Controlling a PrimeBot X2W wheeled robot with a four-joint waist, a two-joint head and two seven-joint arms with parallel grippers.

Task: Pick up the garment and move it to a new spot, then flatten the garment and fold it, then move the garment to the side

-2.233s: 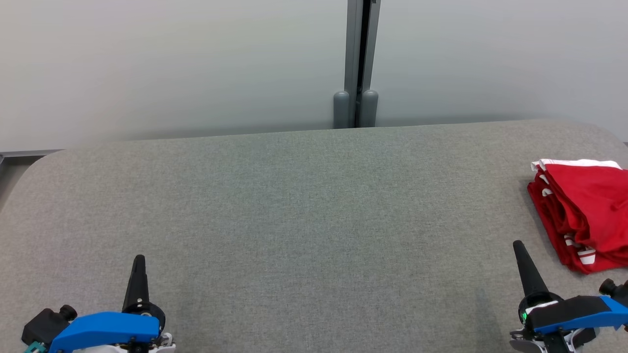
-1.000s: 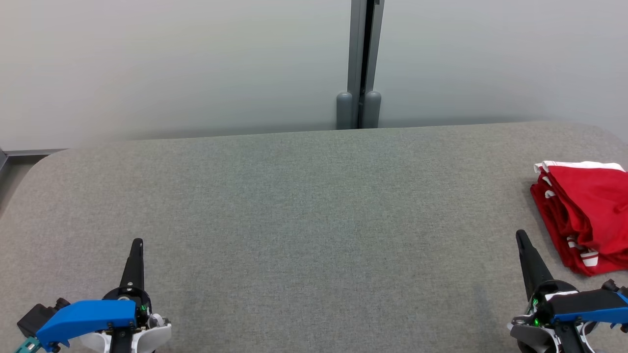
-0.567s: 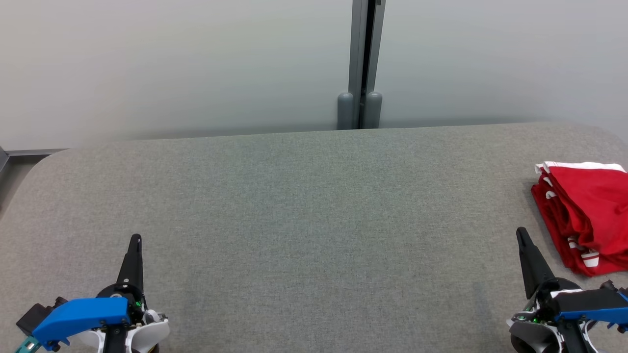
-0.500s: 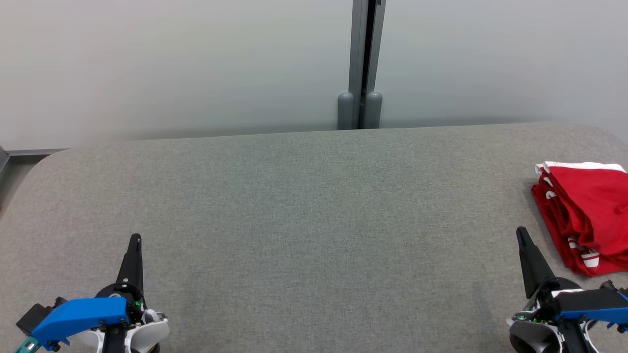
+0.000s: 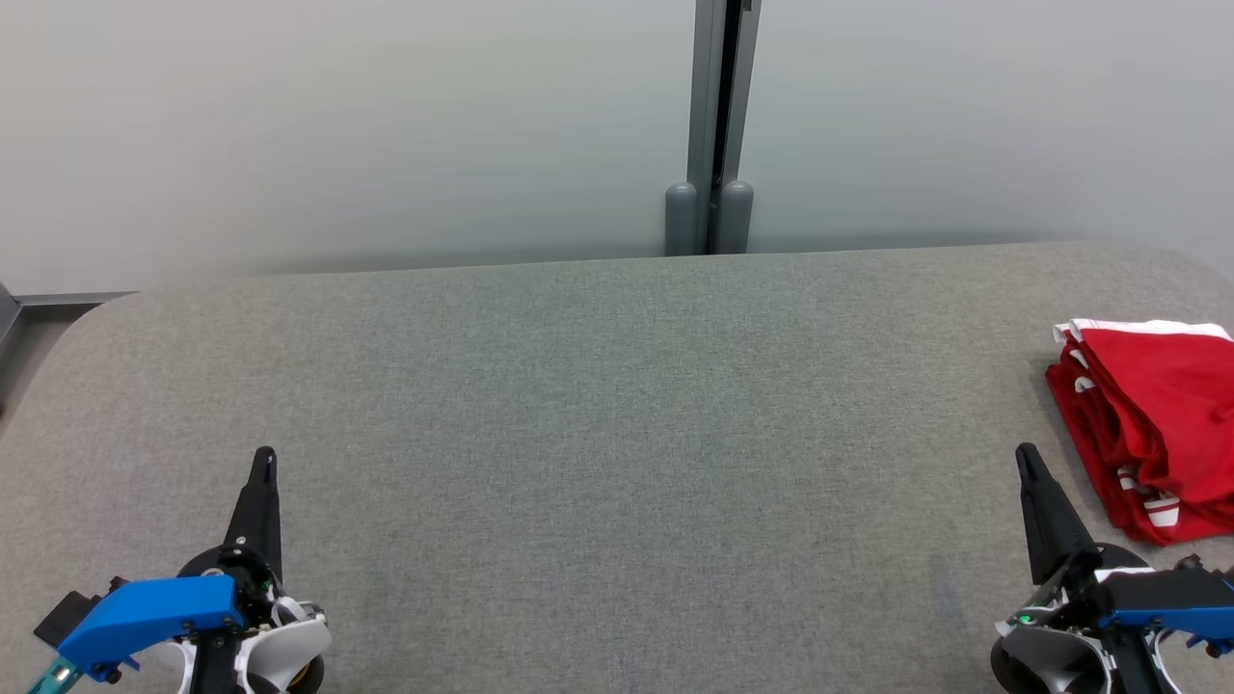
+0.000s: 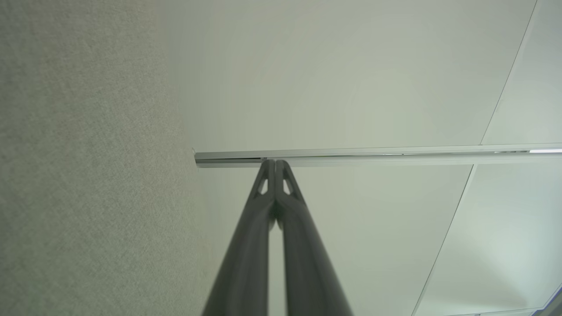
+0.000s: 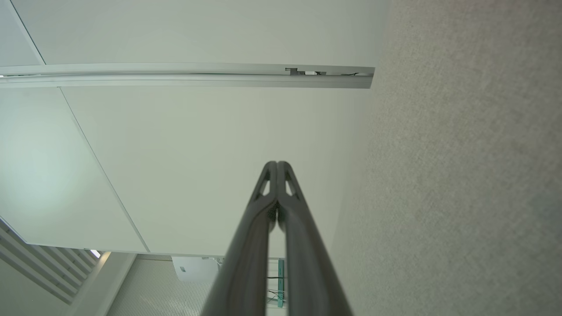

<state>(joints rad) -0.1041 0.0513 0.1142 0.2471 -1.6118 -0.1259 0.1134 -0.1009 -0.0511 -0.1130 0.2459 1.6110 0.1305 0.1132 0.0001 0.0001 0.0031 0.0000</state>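
The garment (image 5: 1152, 422) is red with white trim, folded into a compact stack at the far right of the grey table (image 5: 617, 405), partly cut off by the edge of the head view. My right gripper (image 5: 1026, 457) is shut and empty at the lower right, its tip a short way left of the garment and not touching it. My left gripper (image 5: 263, 459) is shut and empty at the lower left, far from the garment. In the wrist views the left gripper (image 6: 275, 163) and the right gripper (image 7: 277, 165) have their fingers pressed together with nothing between them.
A pale wall with a grey vertical post (image 5: 713, 125) stands right behind the table's far edge. The table's rounded left corner (image 5: 87, 318) drops off to a floor strip. Wide bare fabric lies between the two grippers.
Both grippers have risen slightly and turned in the bottom corners of the head view, staying shut. The camera has shifted slightly. The garment lies where it was.
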